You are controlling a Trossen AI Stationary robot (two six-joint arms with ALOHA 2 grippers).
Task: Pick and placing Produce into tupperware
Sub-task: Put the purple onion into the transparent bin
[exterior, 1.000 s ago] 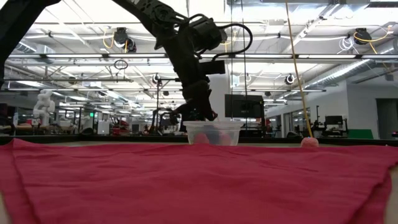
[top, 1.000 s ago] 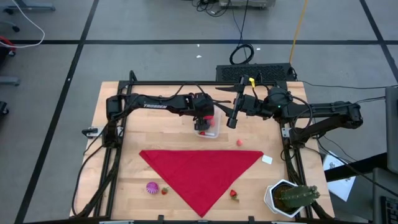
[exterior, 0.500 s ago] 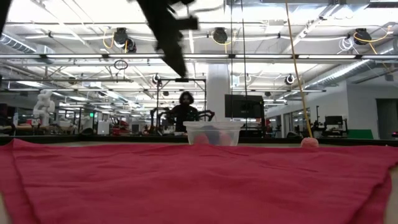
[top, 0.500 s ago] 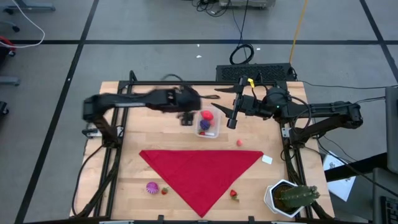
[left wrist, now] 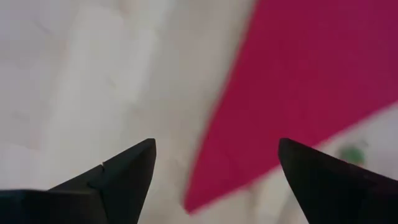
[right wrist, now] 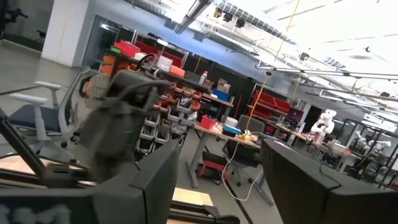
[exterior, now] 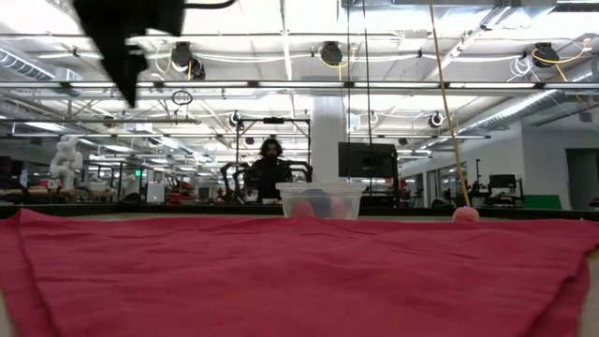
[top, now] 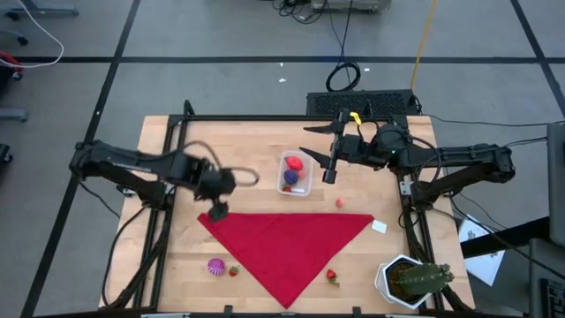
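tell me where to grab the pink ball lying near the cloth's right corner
Take the pink ball across its middle, coming straight down from above. It is small and round, so any pair of opposite sides will do. It sits alone on bare table, apart from the red cloth and the tub, leaving room for open jaws.

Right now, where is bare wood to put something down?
Bare wood lies between the tupperware and the red cloth, and behind the left hand. It is crowded between the tupperware and the right hand.
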